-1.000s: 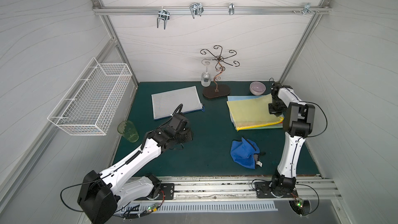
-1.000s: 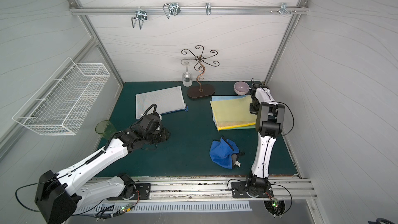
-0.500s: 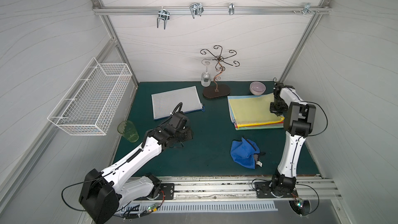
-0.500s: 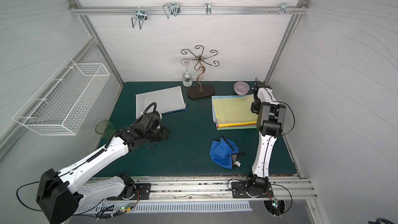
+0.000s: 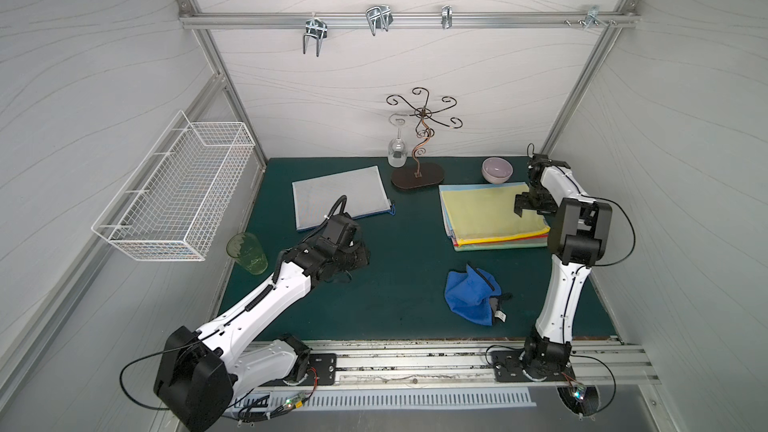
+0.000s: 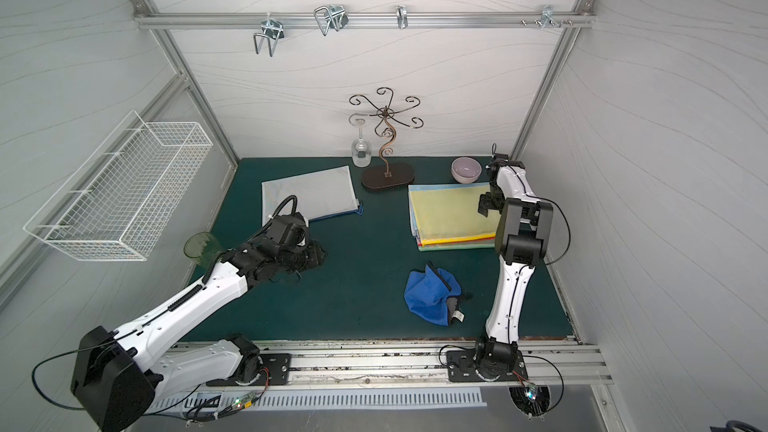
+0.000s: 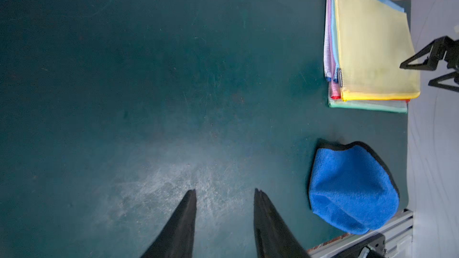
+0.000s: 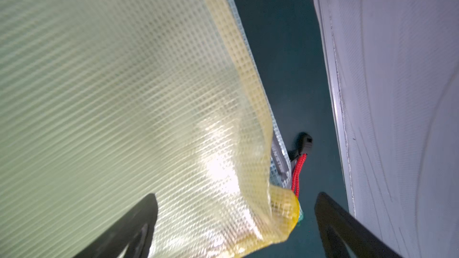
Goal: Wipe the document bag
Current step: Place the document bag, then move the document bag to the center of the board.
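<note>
A yellow mesh document bag (image 5: 488, 216) (image 6: 451, 214) tops a stack of coloured bags at the right of the green mat. My right gripper (image 5: 527, 206) (image 8: 236, 202) hovers over the bag's right edge, open, with its curled corner (image 8: 280, 209) lying loose between the wide-apart fingers. A crumpled blue cloth (image 5: 471, 295) (image 7: 352, 189) lies near the front, apart from both grippers. My left gripper (image 5: 361, 258) (image 7: 224, 192) hangs well above bare mat left of the cloth, partly open with nothing in it. A grey mesh bag (image 5: 340, 195) lies at the back left.
A lilac bowl (image 5: 497, 169) sits behind the stack. A glass stand (image 5: 417, 178) with a hanging wine glass (image 5: 397, 151) is at the back centre. A green cup (image 5: 247, 253) stands by the left wall under a wire basket (image 5: 174, 197). The right wall (image 8: 397, 95) is close.
My right gripper has opened and let go of the yellow bag, which swung from askew to square on the stack. The left arm barely moved; its jaws widened slightly.
</note>
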`<action>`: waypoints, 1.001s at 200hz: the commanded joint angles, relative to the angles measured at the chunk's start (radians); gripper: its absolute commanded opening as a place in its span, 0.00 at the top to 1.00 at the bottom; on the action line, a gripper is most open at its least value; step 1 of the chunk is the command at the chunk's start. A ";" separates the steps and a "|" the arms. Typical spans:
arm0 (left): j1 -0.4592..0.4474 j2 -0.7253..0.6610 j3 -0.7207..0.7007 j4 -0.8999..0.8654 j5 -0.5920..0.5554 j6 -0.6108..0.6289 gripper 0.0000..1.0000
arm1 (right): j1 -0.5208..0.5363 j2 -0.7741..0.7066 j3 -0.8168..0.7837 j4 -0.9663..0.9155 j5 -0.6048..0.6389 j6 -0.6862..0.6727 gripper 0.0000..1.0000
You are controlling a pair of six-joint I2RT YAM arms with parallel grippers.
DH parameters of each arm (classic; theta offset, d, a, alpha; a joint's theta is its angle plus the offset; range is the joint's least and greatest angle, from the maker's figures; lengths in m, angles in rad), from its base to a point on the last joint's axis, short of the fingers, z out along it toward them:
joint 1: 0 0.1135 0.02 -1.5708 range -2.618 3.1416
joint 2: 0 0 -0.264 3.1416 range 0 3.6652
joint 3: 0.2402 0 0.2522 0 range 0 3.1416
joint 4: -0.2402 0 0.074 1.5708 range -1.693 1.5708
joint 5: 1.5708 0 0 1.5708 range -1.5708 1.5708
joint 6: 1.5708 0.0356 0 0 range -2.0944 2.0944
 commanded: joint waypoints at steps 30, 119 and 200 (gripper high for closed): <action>0.242 -0.027 -0.054 0.072 0.099 -0.079 0.50 | 0.145 -0.213 -0.047 0.042 -0.369 0.034 0.01; 0.464 0.285 0.103 0.104 -0.131 -0.144 0.43 | 0.576 -0.419 -0.291 0.086 -0.609 0.059 0.01; 0.562 0.570 0.263 0.192 -0.179 -0.174 0.41 | 0.592 -0.486 -0.335 0.064 -0.648 0.046 0.01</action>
